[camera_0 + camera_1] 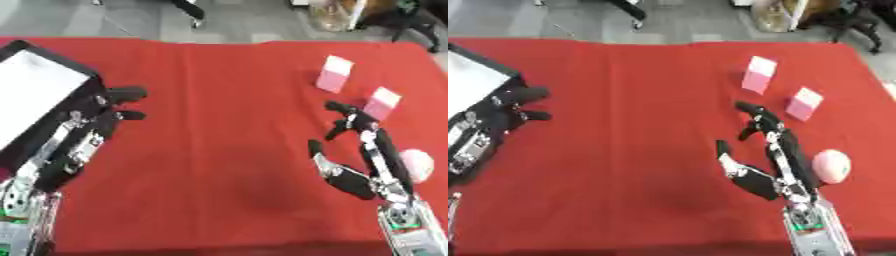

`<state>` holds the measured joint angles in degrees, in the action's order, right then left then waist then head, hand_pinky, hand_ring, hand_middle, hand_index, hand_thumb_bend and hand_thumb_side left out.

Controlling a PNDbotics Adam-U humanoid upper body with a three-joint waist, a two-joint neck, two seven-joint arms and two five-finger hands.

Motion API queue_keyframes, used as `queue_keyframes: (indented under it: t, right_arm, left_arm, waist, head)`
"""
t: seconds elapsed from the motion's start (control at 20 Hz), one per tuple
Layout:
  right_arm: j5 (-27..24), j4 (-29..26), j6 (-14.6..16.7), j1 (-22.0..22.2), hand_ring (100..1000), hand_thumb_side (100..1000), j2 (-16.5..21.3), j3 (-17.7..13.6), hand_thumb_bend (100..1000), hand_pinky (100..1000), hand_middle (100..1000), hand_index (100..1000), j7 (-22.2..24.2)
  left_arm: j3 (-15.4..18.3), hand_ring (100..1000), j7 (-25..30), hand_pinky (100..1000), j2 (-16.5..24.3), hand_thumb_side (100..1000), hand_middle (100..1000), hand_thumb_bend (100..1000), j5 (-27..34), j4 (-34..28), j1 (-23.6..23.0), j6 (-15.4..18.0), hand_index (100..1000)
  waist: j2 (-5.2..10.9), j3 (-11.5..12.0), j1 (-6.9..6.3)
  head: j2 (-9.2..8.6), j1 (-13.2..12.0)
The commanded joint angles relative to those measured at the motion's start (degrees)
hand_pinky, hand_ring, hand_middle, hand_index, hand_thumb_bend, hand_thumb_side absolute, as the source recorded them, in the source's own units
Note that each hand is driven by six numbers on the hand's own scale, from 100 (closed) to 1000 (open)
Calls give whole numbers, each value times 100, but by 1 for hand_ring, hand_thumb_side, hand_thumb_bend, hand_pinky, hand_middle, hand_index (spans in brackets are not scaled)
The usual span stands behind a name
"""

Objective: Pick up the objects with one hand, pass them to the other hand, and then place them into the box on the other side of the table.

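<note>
Red cloth [227, 100] covers the table before grey floor [131, 20]; both hands [754, 150] spread, holding nothing.

Stereo head pair, looking steeply down from the robot's side onto the red table [219, 125]; far edge at 12 o'clock. Both eyes share nearly everything; the right eye's picture sits shifted toward 9 o'clock, cropping the box [35, 85].

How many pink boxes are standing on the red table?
2. One pink box stands far on the right side of the red table. The other pink box stands nearer, just beyond the right robot hand. None seems hidden.
</note>
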<state>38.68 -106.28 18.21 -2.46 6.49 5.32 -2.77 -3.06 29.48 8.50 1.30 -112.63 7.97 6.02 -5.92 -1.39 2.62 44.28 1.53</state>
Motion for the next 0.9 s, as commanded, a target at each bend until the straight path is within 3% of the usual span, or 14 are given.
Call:
queue_keyframes:
  t: [0.05,0.3,0.6,0.9]
  right_arm:
    - [-13,-71,15,-16,534,474,54,-33,215,757,823,920,21]
    - [189,-156,-143,74,540,456,193,-251,228,765,828,925,-11]
    - [425,-438,-662,517,545,478,813,-696,249,774,831,931,-192]
    - [174,-479,-994,960,546,505,1405,-946,239,774,830,932,-447]
  left_arm:
    - [12,984,6,827,15,742,824,100,19,-82,29,0,853]
    - [11,984,17,825,4,746,824,100,-15,-65,13,-5,852]
    - [1,985,28,825,12,755,824,100,-66,-37,-7,-20,851]
    - [8,987,35,825,13,769,824,100,-177,-7,-8,-37,850]
  waist:
    - [69,-8,-5]
    - [53,6,-2]
    - [31,-24,40]
    - [-76,-75,99]
  head:
    - [-16,-4]
    - [-16,-12]
    - [-16,-4]
    - [-16,-11]
